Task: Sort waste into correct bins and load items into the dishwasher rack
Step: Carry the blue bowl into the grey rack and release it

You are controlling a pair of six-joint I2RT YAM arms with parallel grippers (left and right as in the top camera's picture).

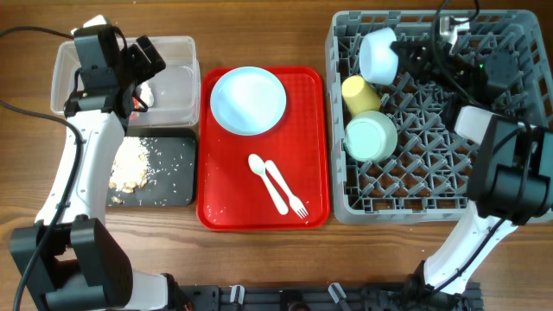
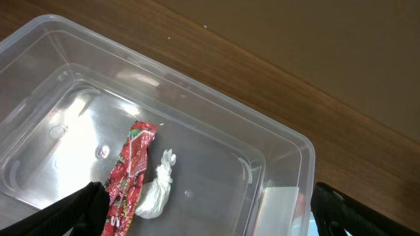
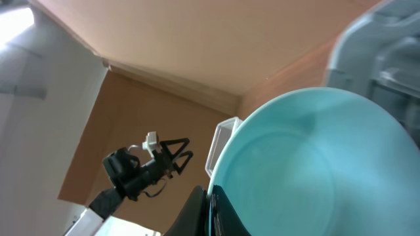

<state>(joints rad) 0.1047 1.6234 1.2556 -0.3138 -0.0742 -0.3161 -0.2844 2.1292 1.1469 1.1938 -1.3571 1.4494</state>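
Wood table [image 1: 259, 26] | right gripper [image 3: 211, 208], mostly hidden, pinching pale blue bowl [image 3: 315, 170] rim

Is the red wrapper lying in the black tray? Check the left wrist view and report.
No: the red wrapper lies on the floor of the clear tub, beside the white scrap.

Brown wooden bench [image 1: 259, 26]. On it, left to right: clear tub [image 1: 173, 39] behind black tray [image 1: 173, 164], red tray [image 1: 216, 207], large grey rack [image 1: 406, 207].
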